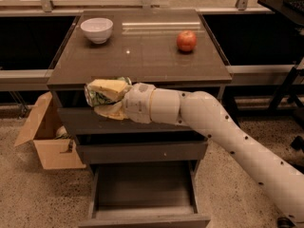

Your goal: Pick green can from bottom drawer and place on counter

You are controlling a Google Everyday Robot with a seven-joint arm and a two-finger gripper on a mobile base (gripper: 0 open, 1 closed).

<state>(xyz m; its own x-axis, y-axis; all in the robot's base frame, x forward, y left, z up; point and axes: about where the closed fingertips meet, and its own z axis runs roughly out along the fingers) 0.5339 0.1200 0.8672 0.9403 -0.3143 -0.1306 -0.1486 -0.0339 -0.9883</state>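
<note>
Clearly grips the green can (96, 98) in the claw (103, 98), left of centre in the frame, with one yellowish finger (110, 86) pressed on top of it and the other underneath. Holds the can on its side, one metallic end facing the left edge of the frame, just in front of the worktop (142, 61) at its front lip near the left corner, about level with that lip; cannot tell whether can and lip touch. Reaches in from the lower right of the frame on a thick white arm (213, 127), crossing in front of the upper drawer fronts. Shows the bottom drawer (142, 189) pulled out at lower centre, well below the can. Carries on the worktop a white bowl (97, 29) toward the upper left and a red apple (186, 41) toward the upper right, well apart and both behind the can. Shows an open cardboard box (47, 144) on the speckled floor at left, beside the cabinet.
</note>
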